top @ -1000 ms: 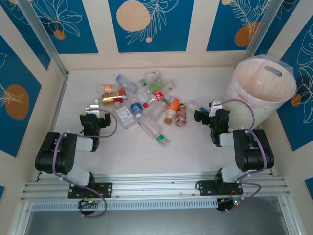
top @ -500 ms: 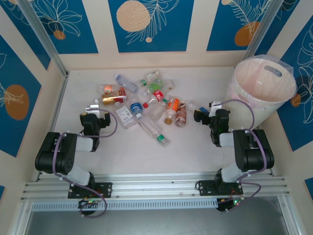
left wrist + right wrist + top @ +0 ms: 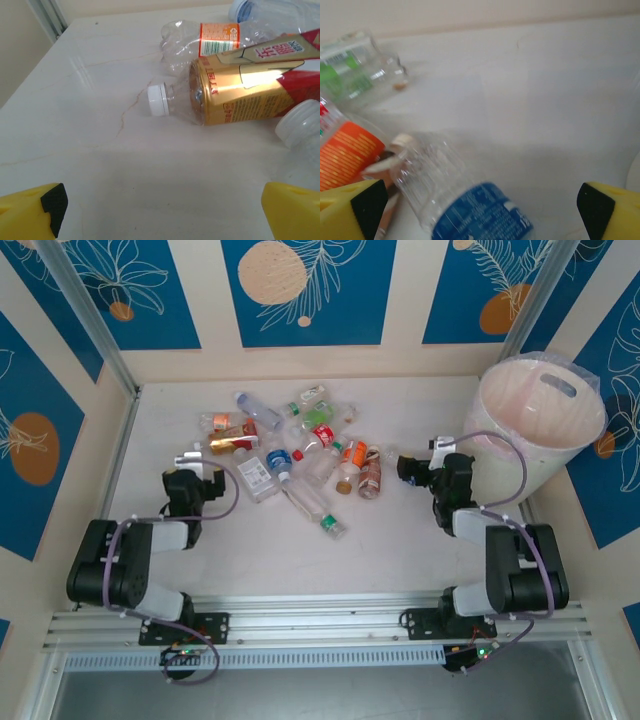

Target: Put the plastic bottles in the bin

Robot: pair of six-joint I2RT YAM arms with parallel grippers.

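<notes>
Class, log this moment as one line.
left gripper: open, empty | right gripper: open, facing blue-label bottle | plastic bottles: on table | bin: beside right arm

The plastic bottles (image 3: 300, 455) lie in a heap on the table (image 3: 400, 530), right of the left gripper (image 3: 193, 457) and left of the right gripper (image 3: 418, 457). The bin (image 3: 540, 420) stands behind the right gripper, on its right. One bottle (image 3: 465, 200) lies just before that gripper.

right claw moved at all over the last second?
Yes. The right claw has crept slightly toward the far wall, judged against the bin beside it. It is open, with nothing held.
</notes>
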